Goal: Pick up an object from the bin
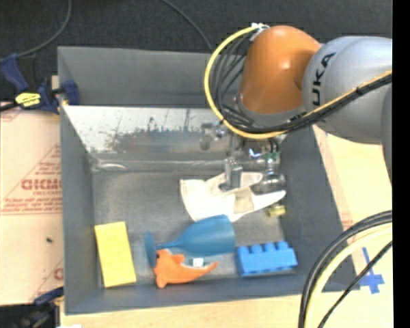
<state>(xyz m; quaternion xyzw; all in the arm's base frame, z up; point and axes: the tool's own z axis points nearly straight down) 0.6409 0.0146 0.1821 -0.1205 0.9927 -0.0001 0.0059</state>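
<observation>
My gripper point(253, 181) hangs low in the middle-right of the bin with its fingers apart. Its left finger point(230, 176) comes down onto a white, crumpled, flat piece point(206, 198). The right finger point(274, 181) stands at that piece's pointed right end. The white piece lies on the bin floor and part of it runs under the gripper; I see nothing lifted. A small yellowish bit point(277, 211) lies just below the right finger. A blue cup-shaped thing point(206, 238) lies on its side right in front of the white piece.
Along the front wall lie a yellow block point(115, 253) at left, an orange toy point(176, 268) by the blue cup, and a blue studded brick point(265, 258) at right. The arm with its orange cover and cables comes in from the right.
</observation>
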